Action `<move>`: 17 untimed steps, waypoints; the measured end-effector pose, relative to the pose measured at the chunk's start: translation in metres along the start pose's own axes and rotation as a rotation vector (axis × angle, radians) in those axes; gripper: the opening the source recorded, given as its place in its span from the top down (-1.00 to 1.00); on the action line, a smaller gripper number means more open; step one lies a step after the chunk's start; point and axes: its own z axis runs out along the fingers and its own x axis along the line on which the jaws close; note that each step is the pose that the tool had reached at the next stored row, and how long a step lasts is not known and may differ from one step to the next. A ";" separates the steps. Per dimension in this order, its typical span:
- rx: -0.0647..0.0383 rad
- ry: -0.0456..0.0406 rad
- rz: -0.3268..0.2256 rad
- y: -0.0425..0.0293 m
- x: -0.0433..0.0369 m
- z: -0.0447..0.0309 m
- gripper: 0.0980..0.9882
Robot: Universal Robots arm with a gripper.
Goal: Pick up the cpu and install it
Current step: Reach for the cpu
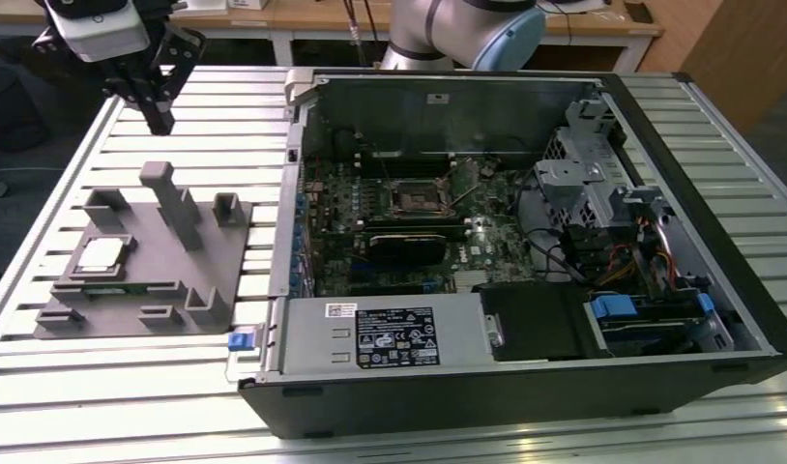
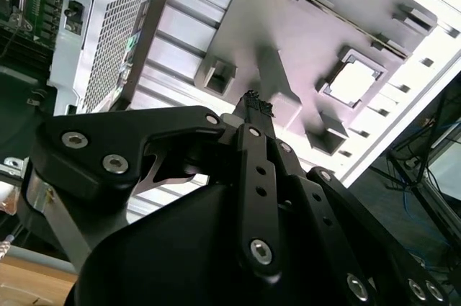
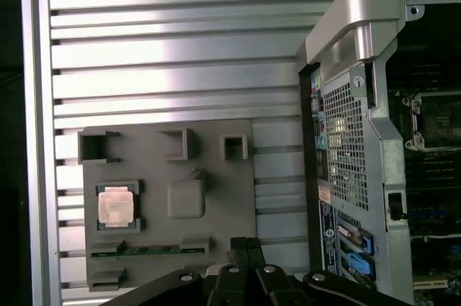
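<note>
The cpu [image 1: 101, 255] [image 2: 354, 81] [image 3: 116, 206], a small square chip with a pale silver top, lies flat in a square pocket of the grey fixture [image 1: 161, 280] [image 3: 155, 169] on the exterior view's left. My gripper [image 1: 159, 122] [image 2: 252, 102] [image 3: 247, 245] hangs in the air above the far end of the fixture, well apart from the chip. Its fingers are shut together with nothing between them. The black socket frame [image 1: 417, 196] [image 3: 436, 120] sits on the green motherboard inside the open computer case [image 1: 523, 382].
A narrow green memory stick [image 1: 110, 287] [image 3: 151, 250] lies in a slot of the fixture beside the chip. Upright grey posts [image 1: 174, 203] rise from the fixture. Everything rests on a slatted aluminium table [image 1: 226, 106]. The case's rear wall [image 3: 353, 126] stands close to the fixture.
</note>
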 end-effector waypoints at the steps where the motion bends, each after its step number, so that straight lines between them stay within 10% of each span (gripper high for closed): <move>1: 0.000 0.0001 0.000 -0.0001 0.0010 0.0000 0.98; 17: 0.000 0.0001 0.000 -0.0014 0.0172 0.0007 0.98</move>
